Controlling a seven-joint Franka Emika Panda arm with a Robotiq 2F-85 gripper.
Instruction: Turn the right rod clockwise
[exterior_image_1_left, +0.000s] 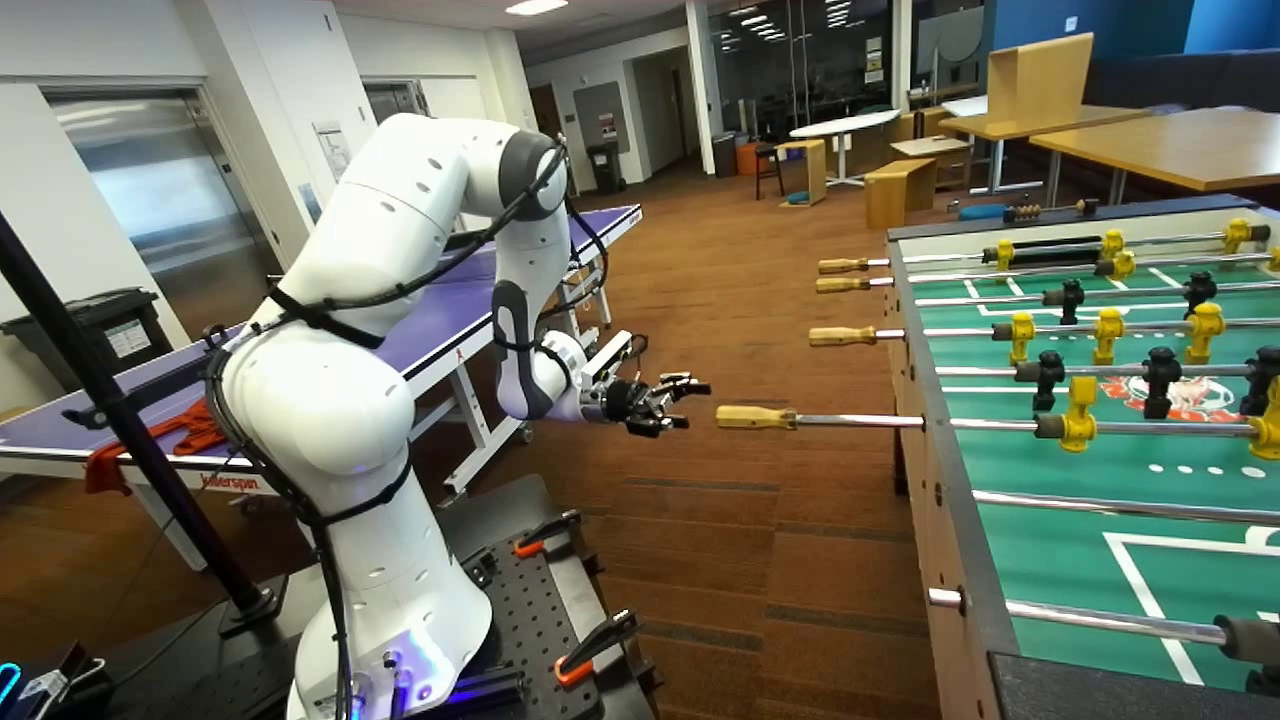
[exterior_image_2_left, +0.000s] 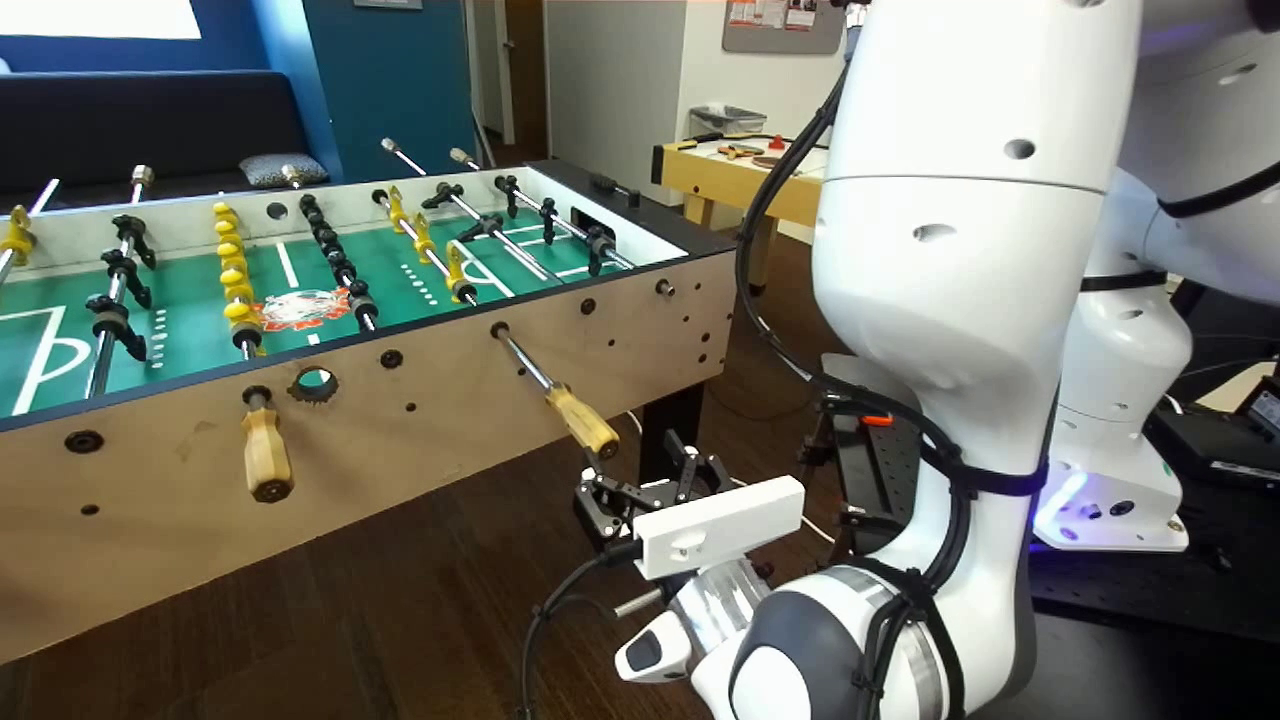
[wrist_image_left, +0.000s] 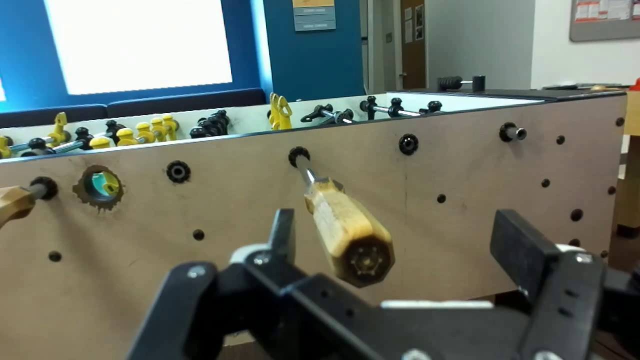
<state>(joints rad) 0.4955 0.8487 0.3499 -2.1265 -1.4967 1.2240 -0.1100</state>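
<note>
Right rod (wrist_image_left: 345, 225) just beyond spread claw (wrist_image_left: 394, 230)

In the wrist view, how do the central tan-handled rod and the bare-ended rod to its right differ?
The tan-handled rod ends in an angular wooden handle; the bare-ended rod shows only a metal tip. The tan-handled rod juts far out from the table wall; the bare-ended rod is a short stub. Both are silvery metal and come through that same wall.
</note>
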